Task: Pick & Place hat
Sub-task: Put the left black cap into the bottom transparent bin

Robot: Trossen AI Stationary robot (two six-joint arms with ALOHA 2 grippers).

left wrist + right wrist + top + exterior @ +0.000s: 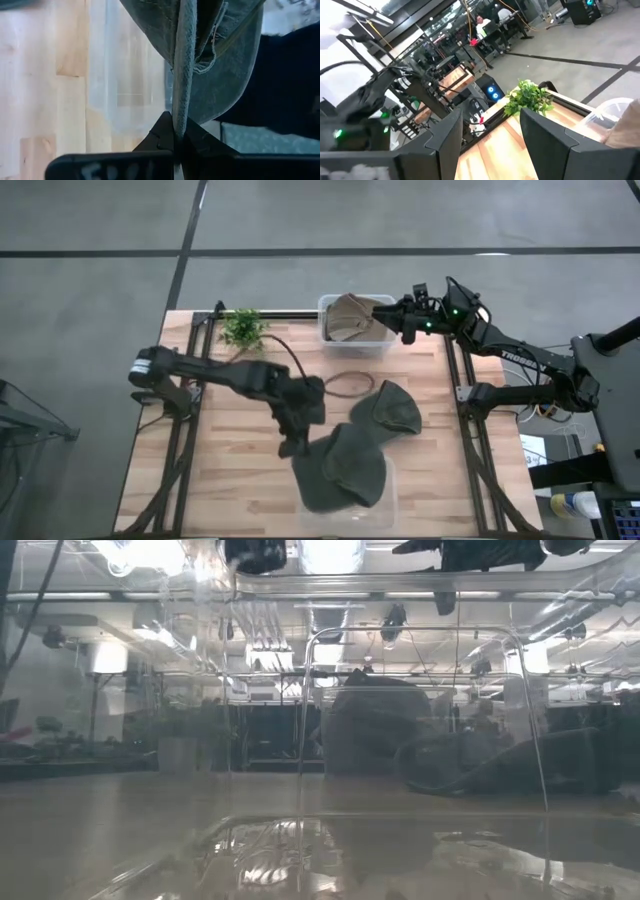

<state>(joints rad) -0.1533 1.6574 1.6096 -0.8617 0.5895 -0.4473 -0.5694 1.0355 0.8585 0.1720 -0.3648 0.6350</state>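
A dark green hat (345,470) hangs partly over a clear bin (385,505) at the table's near edge. My left gripper (293,448) is shut on its edge at the hat's left side; the left wrist view shows the hat (225,75) right beyond the fingers. A second dark hat (388,410) lies on the table just behind it. My right gripper (385,317) is open and empty over a clear bin (325,308) at the far edge, which holds a tan hat (350,320). My left gripper pinches the dark green hat's brim edge (181,112) between its two fingertips (162,132). The edge runs straight out from the shut fingers. The fingers slant down from the table's left. The rest of the hat hangs above the near clear bin.
A small green plant (243,327) stands at the far left of the table and shows in the right wrist view (530,97). A dark cable loop (345,383) lies mid-table. The low view looks through the near bin's clear walls (420,635). Bare wood lies at the near left (220,480).
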